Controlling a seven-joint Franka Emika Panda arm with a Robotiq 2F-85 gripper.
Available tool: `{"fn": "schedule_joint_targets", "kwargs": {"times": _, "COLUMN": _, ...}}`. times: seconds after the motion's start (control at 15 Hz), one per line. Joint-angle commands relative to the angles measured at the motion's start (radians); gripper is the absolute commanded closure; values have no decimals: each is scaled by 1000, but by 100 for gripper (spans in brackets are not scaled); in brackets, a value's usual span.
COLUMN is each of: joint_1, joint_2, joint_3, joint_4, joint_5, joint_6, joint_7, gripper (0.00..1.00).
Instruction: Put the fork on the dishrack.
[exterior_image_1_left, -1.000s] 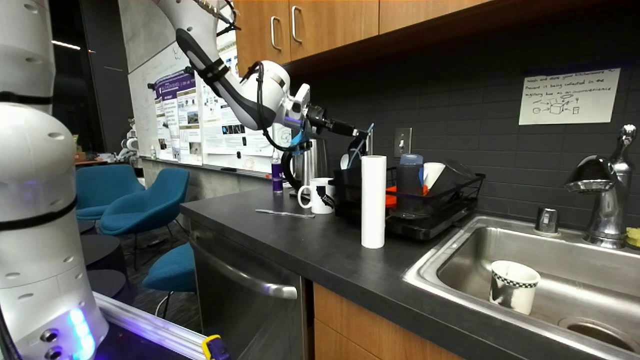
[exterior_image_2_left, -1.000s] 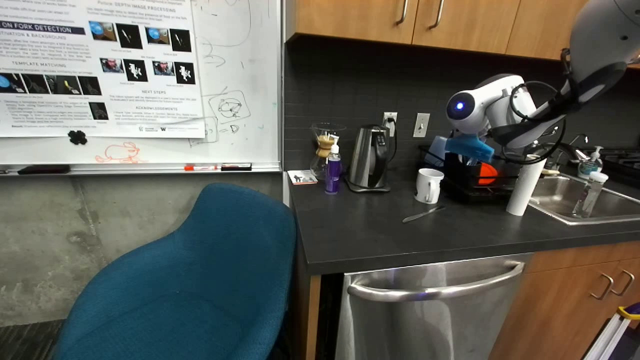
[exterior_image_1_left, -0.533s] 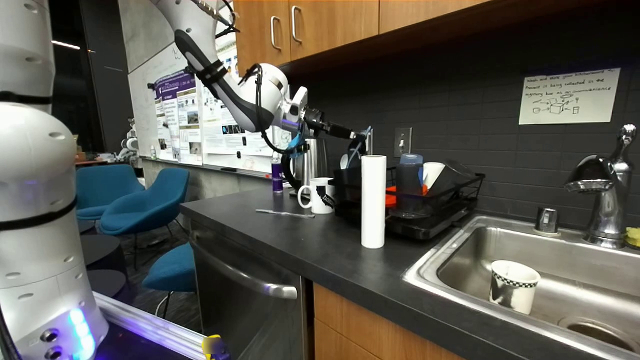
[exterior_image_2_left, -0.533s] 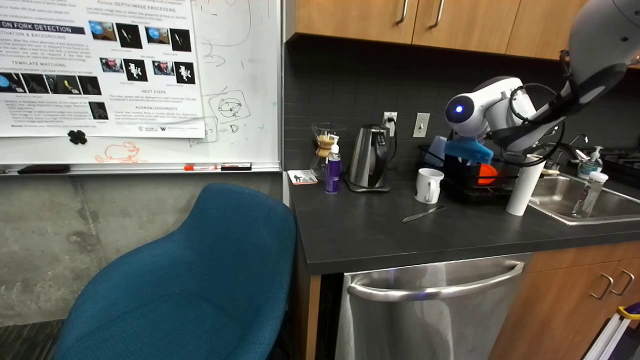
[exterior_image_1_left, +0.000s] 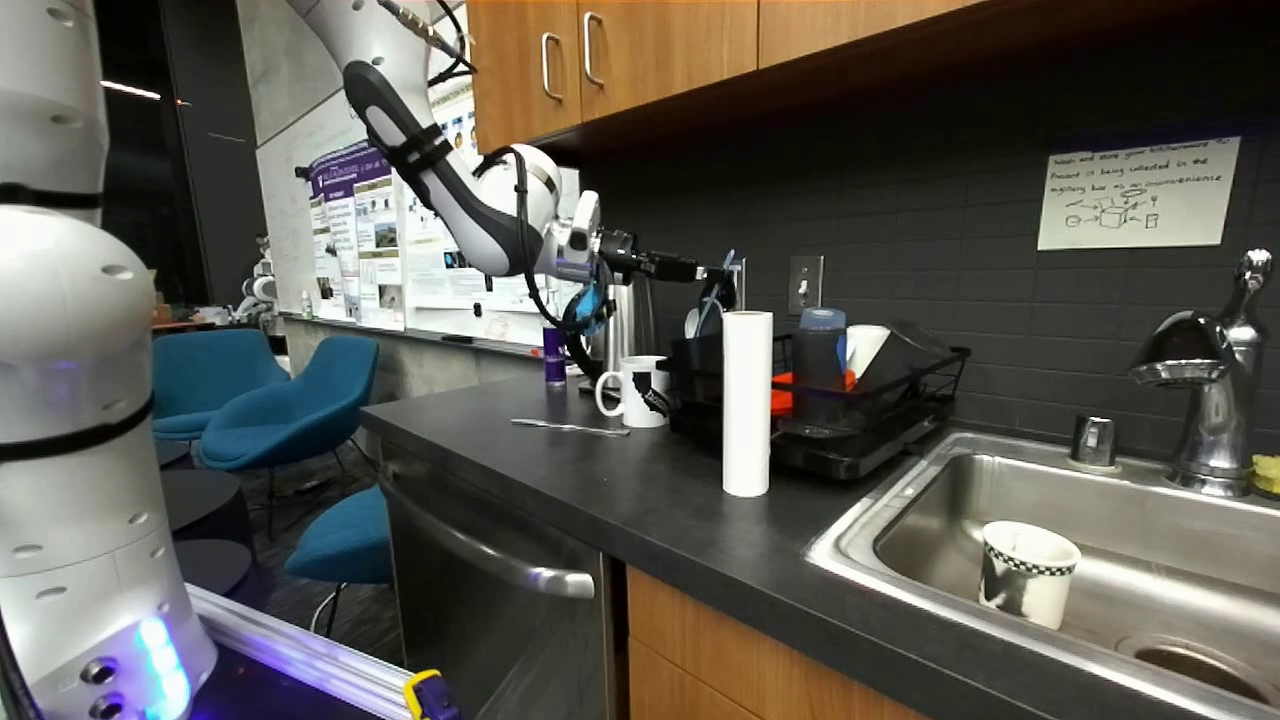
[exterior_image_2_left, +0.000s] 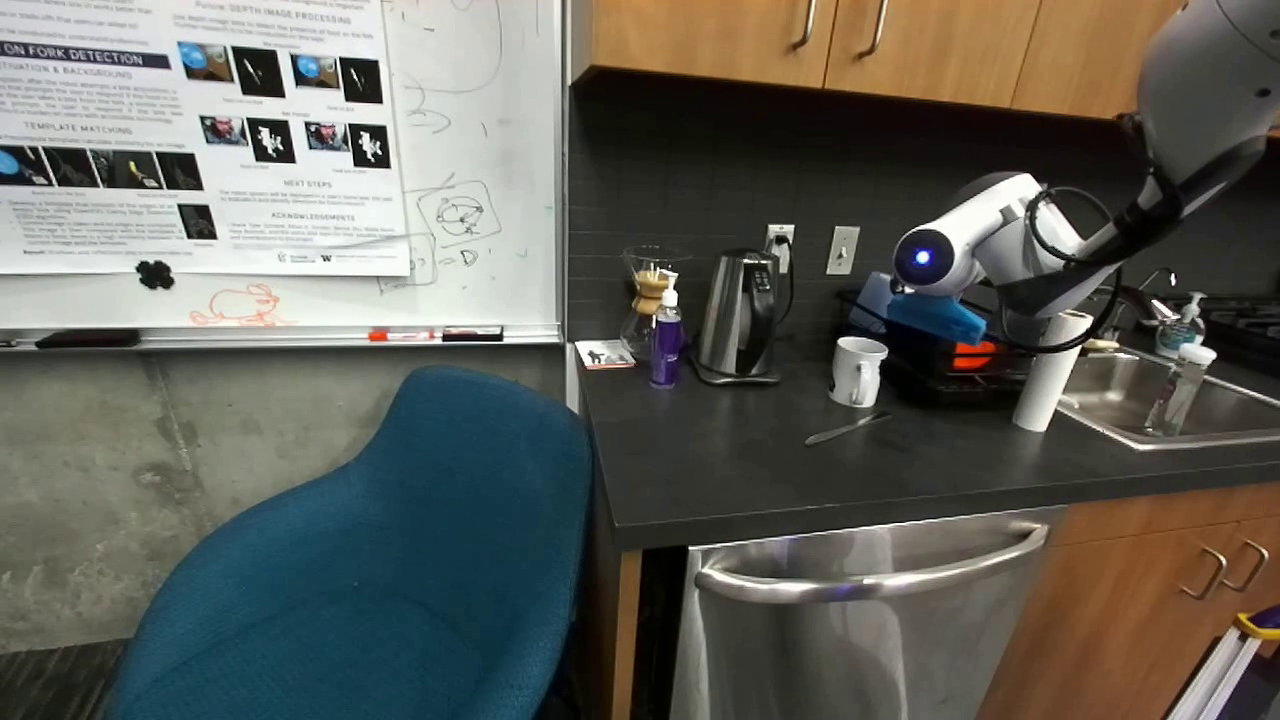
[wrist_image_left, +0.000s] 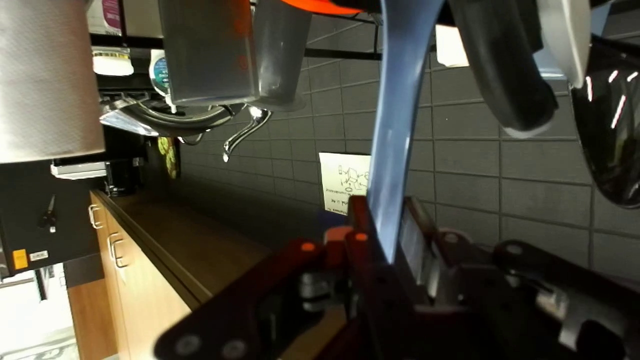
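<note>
Fork is in the gripper, wrist view: looks clamped on the handle, far end out of frame. In an exterior view it tilts over the dishrack, by the back edge of the counter, so I'd call this the placing step. Next move: probably ease it down past the spoon, then let go. In an exterior view the arm sits lower than half a second ago; the mug hasn't budged, nor has what looks like a knife nearer the front edge.
</note>
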Motion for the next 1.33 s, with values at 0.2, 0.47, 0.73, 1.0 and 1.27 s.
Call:
{"fn": "schedule_joint_targets", "kwargs": {"times": 0.2, "joint_1": 0, "joint_2": -65, "joint_3": 3, "joint_4": -82, "joint_5": 21, "joint_6": 66, "joint_7": -32, "gripper": 95}}
{"fn": "schedule_joint_targets", "kwargs": {"times": 0.47, "joint_1": -3, "joint_2": -127, "joint_3": -9, "joint_4": -133, "joint_5": 60, "joint_6": 206, "joint_7": -157, "gripper": 95}}
{"fn": "schedule_joint_targets", "kwargs": {"times": 0.73, "joint_1": -2, "joint_2": -168, "joint_3": -26, "joint_4": -202, "joint_5": 159, "joint_6": 356, "joint_7": -348, "gripper": 85}}
{"fn": "schedule_joint_targets", "kwargs": {"times": 1.0, "joint_1": -7, "joint_2": -211, "joint_3": -46, "joint_4": -286, "joint_5": 340, "joint_6": 508, "joint_7": -621, "gripper": 55}}
{"fn": "schedule_joint_targets", "kwargs": {"times": 1.27, "joint_1": -11, "joint_2": -233, "joint_3": -75, "joint_4": -376, "joint_5": 573, "joint_6": 642, "joint_7": -923, "gripper": 31}}
